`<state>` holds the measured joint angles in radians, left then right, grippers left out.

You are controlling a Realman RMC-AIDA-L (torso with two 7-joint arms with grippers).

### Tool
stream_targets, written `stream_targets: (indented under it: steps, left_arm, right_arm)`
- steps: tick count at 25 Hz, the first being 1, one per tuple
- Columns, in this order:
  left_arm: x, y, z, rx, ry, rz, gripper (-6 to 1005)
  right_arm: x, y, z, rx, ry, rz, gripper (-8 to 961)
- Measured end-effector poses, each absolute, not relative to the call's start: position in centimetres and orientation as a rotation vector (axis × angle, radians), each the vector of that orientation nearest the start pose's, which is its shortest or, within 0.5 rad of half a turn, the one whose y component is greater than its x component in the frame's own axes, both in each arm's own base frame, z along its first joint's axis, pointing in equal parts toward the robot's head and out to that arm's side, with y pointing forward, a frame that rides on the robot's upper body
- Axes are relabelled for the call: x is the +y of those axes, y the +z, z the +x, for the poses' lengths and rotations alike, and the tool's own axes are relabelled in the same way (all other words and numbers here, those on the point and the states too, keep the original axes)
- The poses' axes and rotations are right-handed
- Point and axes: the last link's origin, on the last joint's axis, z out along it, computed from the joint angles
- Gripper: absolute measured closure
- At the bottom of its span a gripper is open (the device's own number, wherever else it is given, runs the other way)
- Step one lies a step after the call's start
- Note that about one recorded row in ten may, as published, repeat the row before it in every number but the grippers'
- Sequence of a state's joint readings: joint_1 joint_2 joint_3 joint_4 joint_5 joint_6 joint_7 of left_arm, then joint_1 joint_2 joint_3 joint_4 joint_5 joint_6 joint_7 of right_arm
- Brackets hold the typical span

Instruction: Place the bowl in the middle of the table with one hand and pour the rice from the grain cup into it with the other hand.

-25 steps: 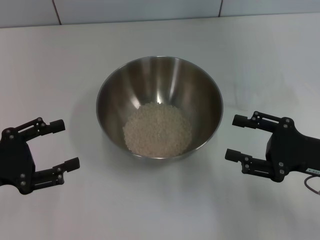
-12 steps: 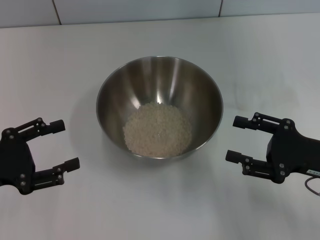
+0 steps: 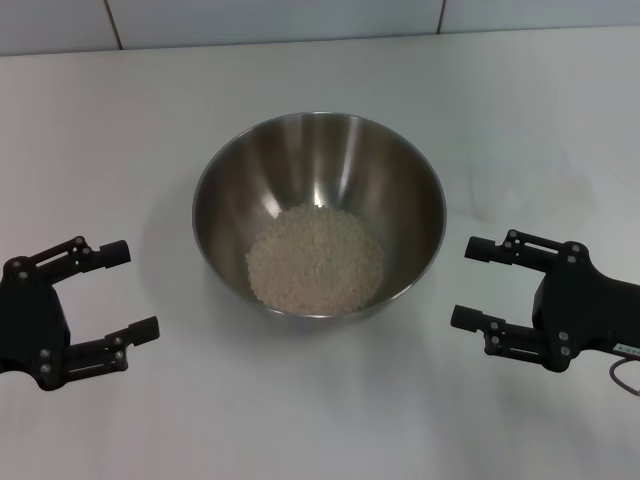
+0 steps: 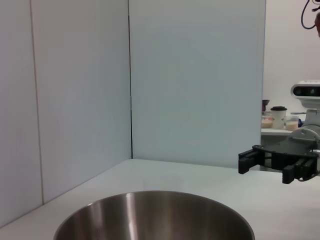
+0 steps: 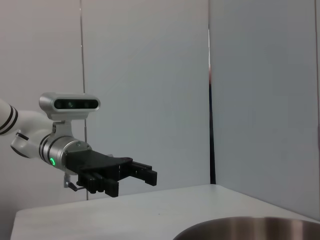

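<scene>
The steel bowl [image 3: 318, 160] stands in the middle of the white table [image 3: 320, 70] with a pale heap of rice [image 3: 315, 257] in its bottom. Its rim also shows in the left wrist view [image 4: 150, 212] and in the right wrist view [image 5: 250, 227]. My left gripper [image 3: 137, 288] hovers to the bowl's left, open and holding nothing. To the bowl's right my right gripper [image 3: 468, 284] is open and empty too. Each wrist view shows the other arm's gripper beyond the bowl: the right gripper [image 4: 270, 164] and the left gripper [image 5: 127, 176]. The grain cup is out of view.
Grey wall panels [image 3: 270, 18] close off the far edge of the table. A shelf with small containers [image 4: 277, 117] shows far off in the left wrist view. A cable [image 3: 625, 375] hangs near my right wrist.
My right gripper has stayed in place. The left gripper, bowl and rice have not moved.
</scene>
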<state>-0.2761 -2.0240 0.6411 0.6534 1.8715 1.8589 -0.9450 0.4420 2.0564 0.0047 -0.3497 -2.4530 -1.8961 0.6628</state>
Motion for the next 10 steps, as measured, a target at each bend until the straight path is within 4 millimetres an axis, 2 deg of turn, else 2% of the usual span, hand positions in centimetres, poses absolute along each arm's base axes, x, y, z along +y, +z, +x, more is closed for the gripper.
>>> stream_targets:
  steps: [10]
  left_arm:
    - [24.11,3.81,-30.91,-0.21,-0.87,-2.657,181]
  right_arm:
    - [23.88,-0.55,30.17,0.199,1.016,-2.589,249]
